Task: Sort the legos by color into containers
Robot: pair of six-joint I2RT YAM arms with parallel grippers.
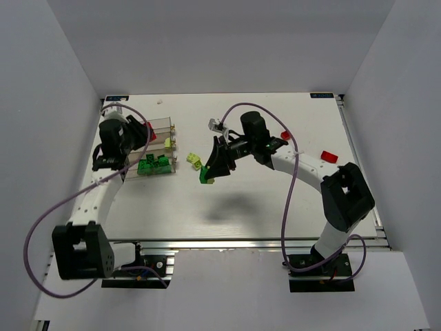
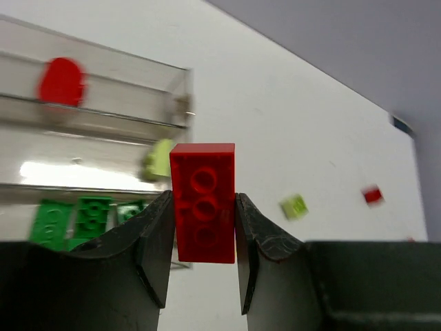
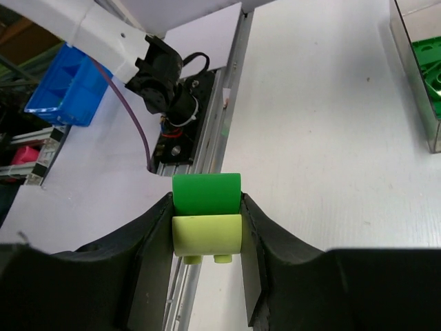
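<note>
My left gripper (image 1: 142,135) (image 2: 203,200) is shut on a red lego (image 2: 202,172), held upright above the clear compartment tray (image 1: 160,125). The tray holds a red lego (image 2: 62,81), a lime one (image 2: 158,158) and several dark green ones (image 1: 153,165) (image 2: 83,217) in separate compartments. My right gripper (image 1: 209,174) (image 3: 206,201) is shut on a dark green lego joined to a lime one (image 3: 207,234), held above the table right of the tray. One tray corner with green legos (image 3: 427,62) shows in the right wrist view.
A lime lego (image 1: 195,161) (image 2: 294,205) lies right of the tray. A white and grey camera sits on my right gripper. Two red legos (image 1: 285,135) (image 1: 329,156) lie on the right side. A blue bin (image 3: 65,86) sits off the table.
</note>
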